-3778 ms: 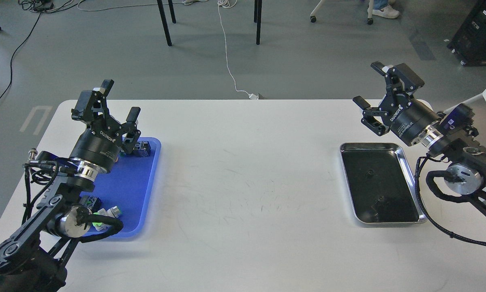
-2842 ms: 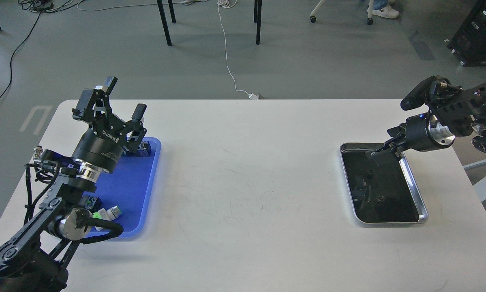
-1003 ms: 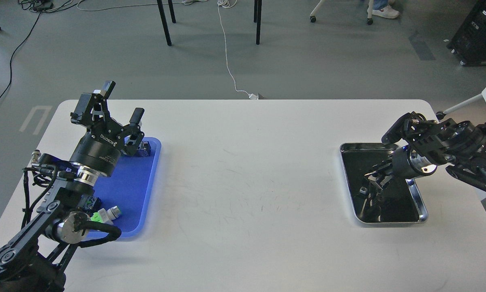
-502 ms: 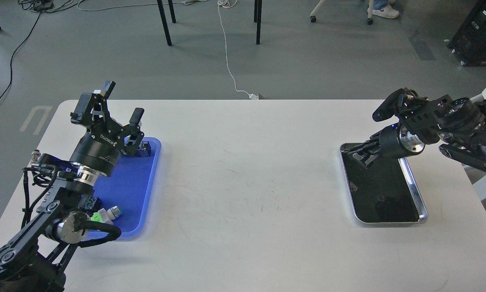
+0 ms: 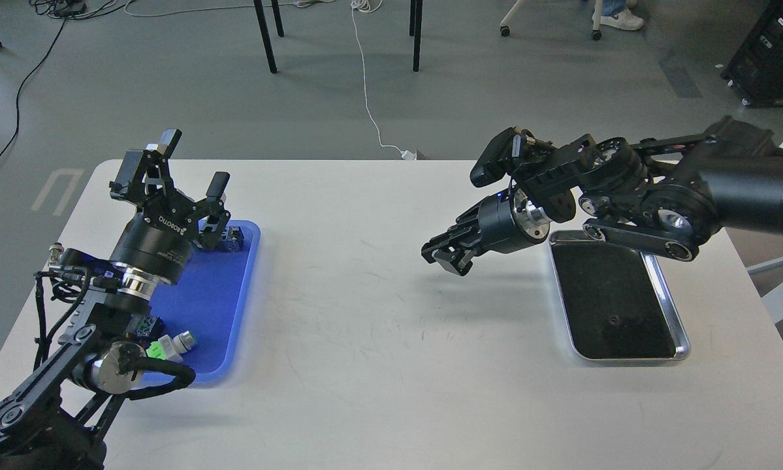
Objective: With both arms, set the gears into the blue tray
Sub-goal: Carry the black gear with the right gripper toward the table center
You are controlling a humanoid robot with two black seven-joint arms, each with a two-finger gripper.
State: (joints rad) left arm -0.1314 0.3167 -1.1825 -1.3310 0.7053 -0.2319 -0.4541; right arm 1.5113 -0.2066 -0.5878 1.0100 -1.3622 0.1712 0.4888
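My view is bright and evenly lit from overhead. Soft shadows pool beneath my right arm (image 5: 626,189) on the white table (image 5: 391,365). The steel tray (image 5: 682,339) rim glints. Focus is sharp throughout, without blur.
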